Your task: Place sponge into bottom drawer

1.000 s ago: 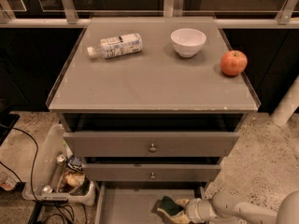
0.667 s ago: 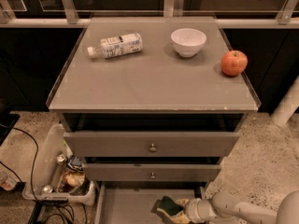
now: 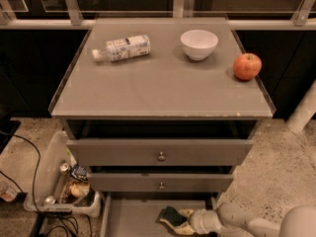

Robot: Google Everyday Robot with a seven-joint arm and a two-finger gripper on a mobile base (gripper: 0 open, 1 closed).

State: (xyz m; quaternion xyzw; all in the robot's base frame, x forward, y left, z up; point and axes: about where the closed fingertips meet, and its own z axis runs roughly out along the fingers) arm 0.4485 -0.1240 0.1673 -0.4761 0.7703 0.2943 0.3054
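Note:
The bottom drawer (image 3: pixel 133 218) is pulled open at the bottom of the view, a shallow grey tray below two knobbed drawers. The sponge (image 3: pixel 170 216), dark green on top with yellow foam below, sits low inside it at the right. My gripper (image 3: pixel 181 220) reaches in from the right, its arm coming from the lower right corner. Its fingers (image 3: pixel 186 213) close around the sponge's right end, just above the drawer floor.
On the cabinet top lie a plastic bottle (image 3: pixel 122 48), a white bowl (image 3: pixel 199 44) and a red apple (image 3: pixel 247 66). A bin with cans and clutter (image 3: pixel 64 184) and cables stand on the floor at the left. A white post (image 3: pixel 303 110) is at the right.

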